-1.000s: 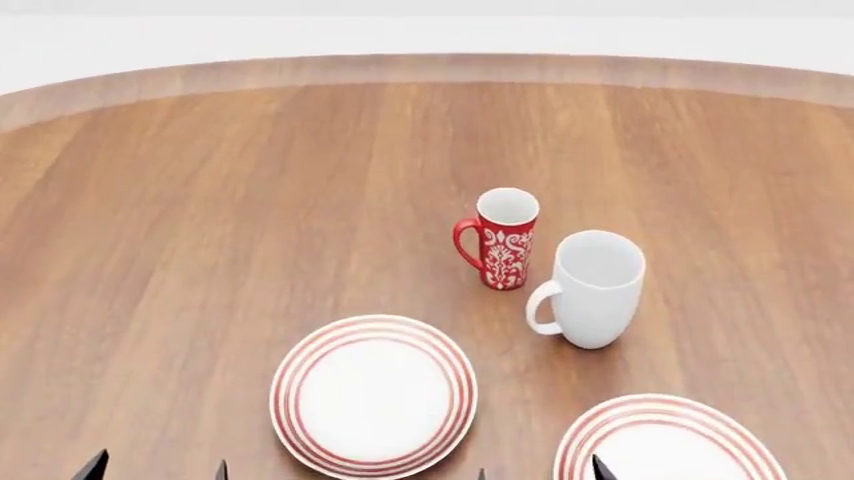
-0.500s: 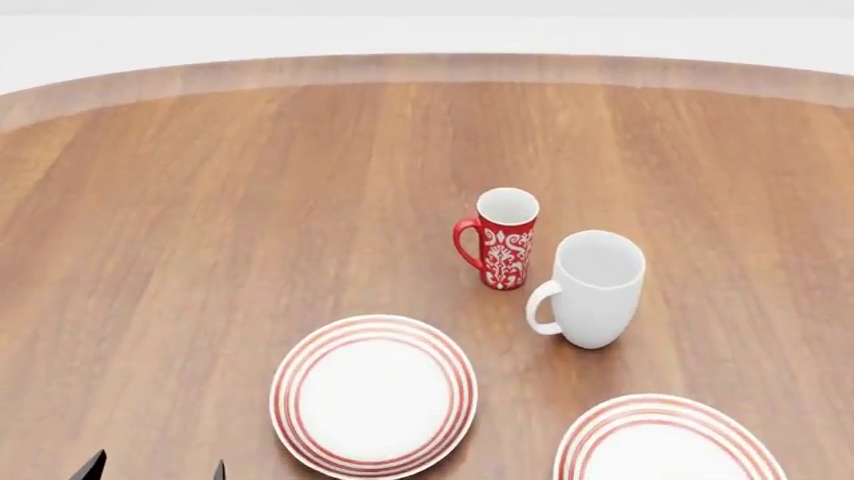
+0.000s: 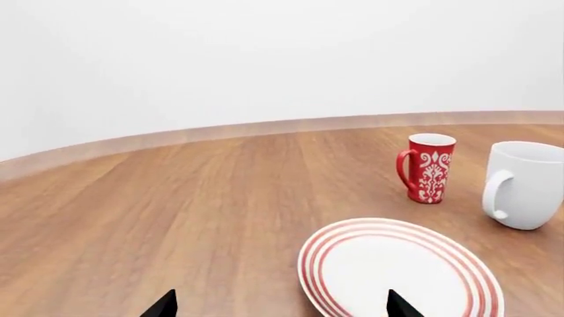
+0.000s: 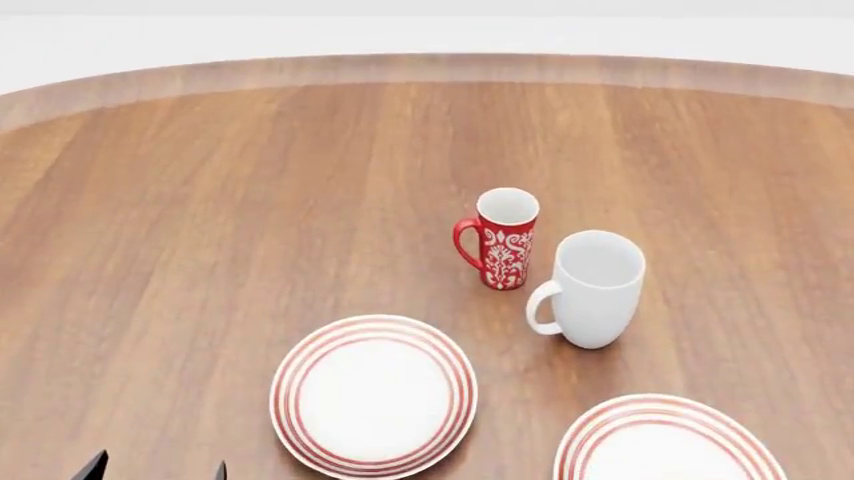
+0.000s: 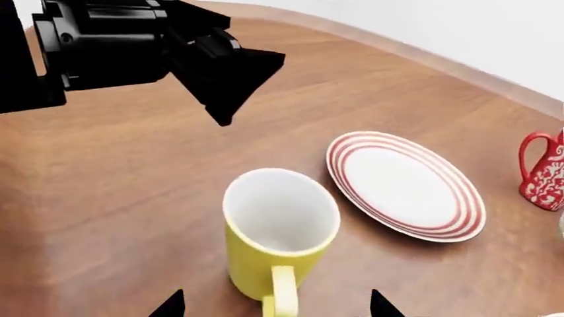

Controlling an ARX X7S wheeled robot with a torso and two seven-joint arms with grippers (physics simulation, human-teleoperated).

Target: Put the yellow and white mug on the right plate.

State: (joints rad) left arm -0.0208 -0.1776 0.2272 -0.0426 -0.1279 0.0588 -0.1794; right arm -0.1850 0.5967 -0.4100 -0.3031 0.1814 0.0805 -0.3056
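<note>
A round wooden table (image 4: 240,200) with a paler band along its rim is filling the head view, its grain running away from the robot, and a plain white wall is standing behind it.

The white mug (image 4: 593,288) is the landmark here. The red mug (image 4: 501,238) is standing upright just beside it, on its far left, both handles turned left. The left plate (image 4: 375,395) is lying nearer the robot and to the left of the white mug. The right plate (image 4: 667,446) is lying nearer the robot than the white mug, slightly to its right, cut by the lower edge of the head view.

The yellow mug (image 5: 275,236) is showing only in the right wrist view, standing upright on the wood with its white inside open and its handle pointing toward the camera, near a ringed plate; only a sliver of the white mug is visible there, at the right edge.

The right gripper (image 5: 275,305) is showing two dark tips spread apart either side of the yellow mug's handle, holding nothing. The left gripper (image 3: 280,305) is also sitting spread apart and empty, over bare wood to the left of the left plate.
</note>
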